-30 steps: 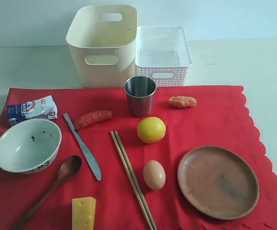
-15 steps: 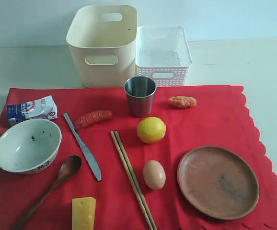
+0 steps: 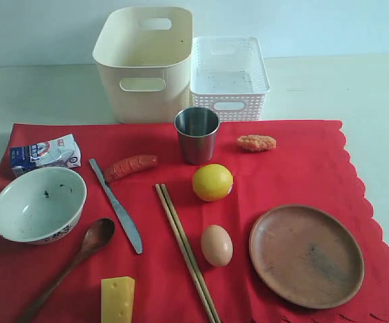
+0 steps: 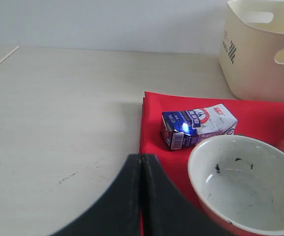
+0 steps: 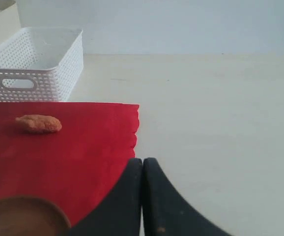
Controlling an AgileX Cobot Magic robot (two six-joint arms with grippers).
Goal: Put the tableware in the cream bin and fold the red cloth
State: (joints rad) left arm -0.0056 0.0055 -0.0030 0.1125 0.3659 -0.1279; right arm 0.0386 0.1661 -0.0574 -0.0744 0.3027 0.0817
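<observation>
The red cloth (image 3: 289, 168) lies flat, scalloped edge to the right. On it sit the white bowl (image 3: 38, 204), metal knife (image 3: 117, 206), wooden spoon (image 3: 73, 261), chopsticks (image 3: 186, 250), steel cup (image 3: 196, 134) and brown wooden plate (image 3: 306, 255). The cream bin (image 3: 144, 62) stands behind the cloth. Neither gripper shows in the exterior view. My left gripper (image 4: 141, 158) is shut and empty over the cloth's left edge, near the bowl (image 4: 245, 179). My right gripper (image 5: 143, 161) is shut and empty beside the scalloped edge, the plate's rim (image 5: 21, 215) close by.
A white lattice basket (image 3: 228, 77) stands right of the bin. Also on the cloth are a milk carton (image 3: 44, 153), sausage (image 3: 130, 165), lemon (image 3: 212, 182), egg (image 3: 217, 245), cheese (image 3: 118, 299) and a fried nugget (image 3: 256, 142). Bare pale table (image 3: 376, 101) surrounds the cloth.
</observation>
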